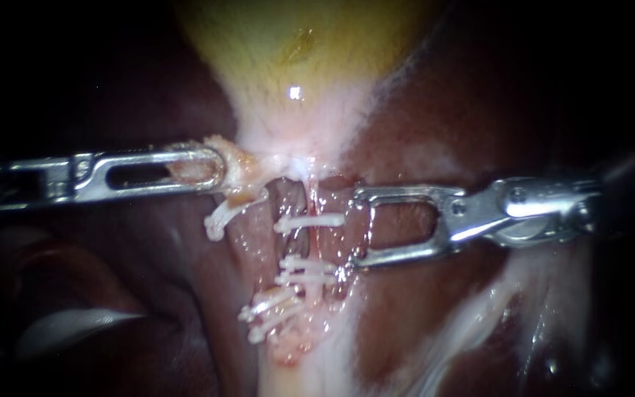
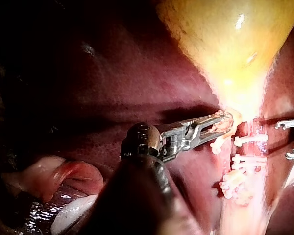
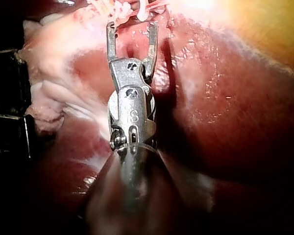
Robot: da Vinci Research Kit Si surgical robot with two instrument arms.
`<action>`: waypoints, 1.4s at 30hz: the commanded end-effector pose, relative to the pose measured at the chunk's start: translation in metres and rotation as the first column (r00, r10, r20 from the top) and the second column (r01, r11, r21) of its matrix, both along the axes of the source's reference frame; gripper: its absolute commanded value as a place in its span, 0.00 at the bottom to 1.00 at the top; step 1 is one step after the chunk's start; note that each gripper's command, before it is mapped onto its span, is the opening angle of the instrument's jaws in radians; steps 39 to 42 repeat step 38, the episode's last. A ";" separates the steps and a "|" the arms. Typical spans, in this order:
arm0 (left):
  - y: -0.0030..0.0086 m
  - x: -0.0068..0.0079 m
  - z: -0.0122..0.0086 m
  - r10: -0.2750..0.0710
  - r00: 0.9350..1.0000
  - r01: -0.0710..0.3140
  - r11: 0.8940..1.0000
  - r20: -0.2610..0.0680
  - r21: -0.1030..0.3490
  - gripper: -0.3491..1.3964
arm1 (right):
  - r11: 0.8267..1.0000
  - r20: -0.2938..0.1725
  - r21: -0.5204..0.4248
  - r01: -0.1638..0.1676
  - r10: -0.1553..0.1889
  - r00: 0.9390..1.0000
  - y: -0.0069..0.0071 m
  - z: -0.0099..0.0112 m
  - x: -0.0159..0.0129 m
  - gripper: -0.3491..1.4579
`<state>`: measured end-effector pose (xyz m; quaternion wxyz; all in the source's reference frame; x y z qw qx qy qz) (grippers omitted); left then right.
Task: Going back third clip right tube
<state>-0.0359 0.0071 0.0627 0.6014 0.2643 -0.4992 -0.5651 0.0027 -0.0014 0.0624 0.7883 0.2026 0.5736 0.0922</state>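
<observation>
Left instrument (image 2: 223,123) gripping tissue (image 2: 230,119), gallbladder (image 2: 235,44), clips (image 2: 250,141)

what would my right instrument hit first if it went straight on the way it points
Most likely the white clips on the tube just ahead of the right instrument, whose open jaws face them. Depth is unclear, so it may pass above them.

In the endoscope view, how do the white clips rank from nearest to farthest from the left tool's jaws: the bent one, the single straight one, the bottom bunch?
Measured from the left instrument, whose jaws are shut on tissue:
1. The bent clip, just below the jaws.
2. The straight clip, off to the right.
3. The bottom bunch of clips, lowest and farthest.
</observation>
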 end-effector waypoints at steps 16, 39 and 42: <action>0.0000 -0.0022 0.0015 -0.009 1.000 0.009 1.000 -0.006 -0.006 0.00 | 1.000 -0.002 -0.022 0.008 -0.008 1.000 0.0004 -0.0015 -0.0023 0.47; -0.0011 -0.0066 0.0063 0.002 1.000 -0.002 1.000 -0.019 0.007 0.00 | 1.000 -0.005 -0.027 0.008 -0.008 1.000 0.0005 -0.0016 -0.0023 0.47; -0.0011 -0.0066 0.0063 0.002 1.000 -0.002 1.000 -0.019 0.007 0.00 | 1.000 -0.005 -0.027 0.008 -0.008 1.000 0.0005 -0.0016 -0.0023 0.47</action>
